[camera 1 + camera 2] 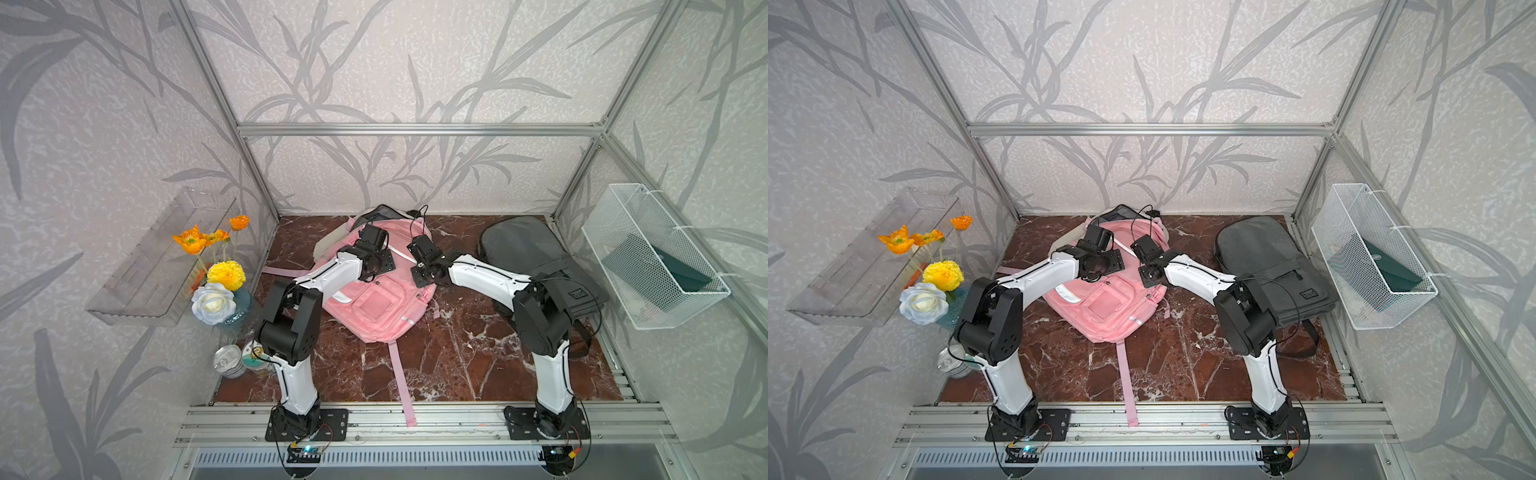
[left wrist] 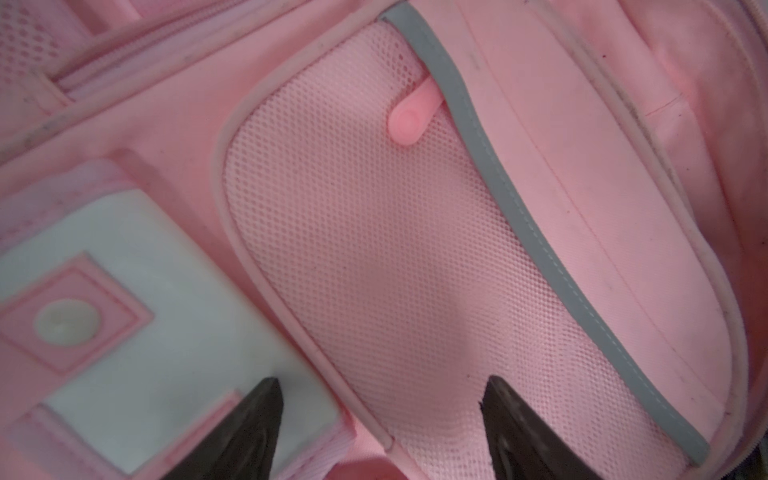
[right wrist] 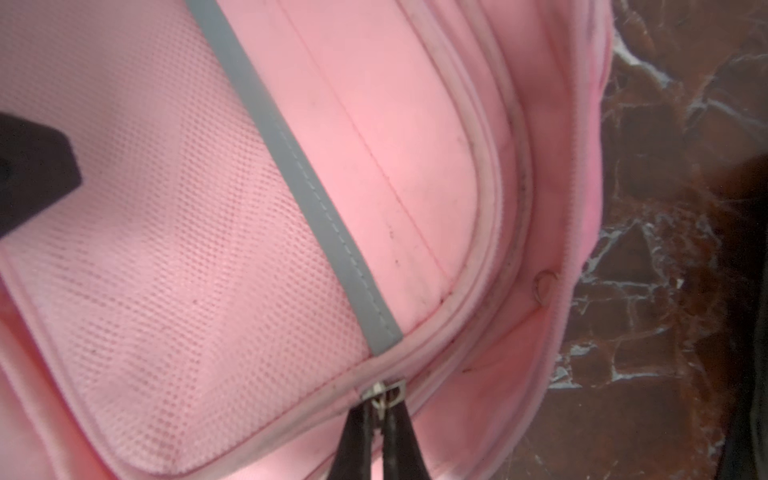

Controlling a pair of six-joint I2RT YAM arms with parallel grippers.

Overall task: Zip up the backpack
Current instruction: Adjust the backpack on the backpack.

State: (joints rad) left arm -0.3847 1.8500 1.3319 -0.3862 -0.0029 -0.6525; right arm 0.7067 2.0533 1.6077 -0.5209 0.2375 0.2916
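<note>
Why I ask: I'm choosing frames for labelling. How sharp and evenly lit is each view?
Right wrist view: the zipper slider pinched by the right gripper is fairly sharp, the marble tabletop soft. Left wrist view: the mesh panel is crisp, the white patch blurred. Both top views: evenly lit, the pink backpack sharp, shadows faint.

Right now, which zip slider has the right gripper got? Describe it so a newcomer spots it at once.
Find the pink backpack mid-table, beside the grey backpack. On its side nearer the grey one, follow the grey strip to its end. There sits the slider: small silver metal, pinched by the right gripper, unlike the pink rubber pull near the left gripper.
</note>
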